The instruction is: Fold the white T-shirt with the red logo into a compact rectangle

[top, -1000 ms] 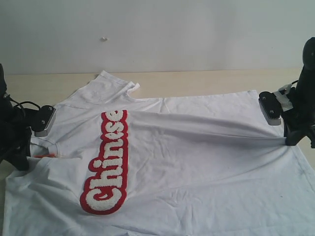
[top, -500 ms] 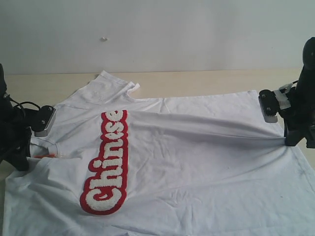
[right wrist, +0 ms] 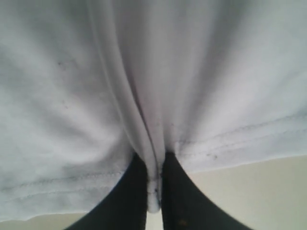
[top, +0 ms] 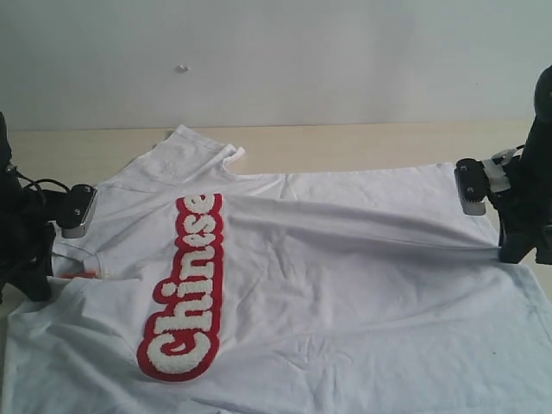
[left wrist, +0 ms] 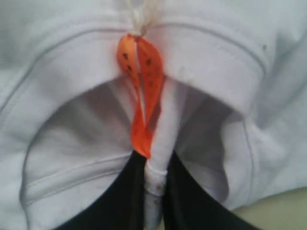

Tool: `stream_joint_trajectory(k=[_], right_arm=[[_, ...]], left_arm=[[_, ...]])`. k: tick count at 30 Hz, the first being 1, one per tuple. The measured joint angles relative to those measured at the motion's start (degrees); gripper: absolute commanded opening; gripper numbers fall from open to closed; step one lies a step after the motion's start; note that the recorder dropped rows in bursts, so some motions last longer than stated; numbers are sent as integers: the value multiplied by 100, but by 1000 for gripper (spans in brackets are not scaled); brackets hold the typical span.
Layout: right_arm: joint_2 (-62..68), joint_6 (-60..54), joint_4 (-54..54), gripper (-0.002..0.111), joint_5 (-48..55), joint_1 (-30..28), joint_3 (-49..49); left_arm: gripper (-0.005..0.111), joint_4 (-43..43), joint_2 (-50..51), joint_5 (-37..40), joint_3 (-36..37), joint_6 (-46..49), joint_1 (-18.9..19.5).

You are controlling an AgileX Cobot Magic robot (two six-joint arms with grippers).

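Note:
The white T-shirt lies spread across the table with its red-and-white logo running crosswise on the left half. My left gripper is shut on the collar at the shirt's left edge; in the left wrist view the ribbed collar is pinched between the black fingers beside the orange neck tag. My right gripper is shut on the hem at the right edge, where the right wrist view shows a bunched fold of the hem squeezed between its fingers. A taut ridge of cloth runs between the two grips.
The pale wooden table shows behind the shirt, ending at a white wall. One sleeve points toward the wall. The shirt's near part runs out of the frame at the bottom.
The right gripper has pulled slightly rightward, tightening the ridge of cloth. The shirt's near half has slid a little toward the bottom of the view. The left gripper has barely moved.

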Motion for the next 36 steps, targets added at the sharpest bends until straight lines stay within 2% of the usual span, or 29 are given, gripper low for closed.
stream_joint_trajectory(k=[5, 15, 23, 36], right_arm=[[-438, 58, 97, 0, 95, 0, 43], [-1722, 447, 220, 0, 105, 63, 43], [-2533, 899, 339, 0, 92, 63, 52], [-3697, 1076, 991, 0, 347, 63, 52]], left_arm=[[0, 61, -268, -170, 76, -166, 0], [0, 462, -1656, -367, 76, -425, 0], [0, 1279, -2596, -936, 78, -2280, 0], [0, 1448, -3979, -1102, 88, -3827, 0]])
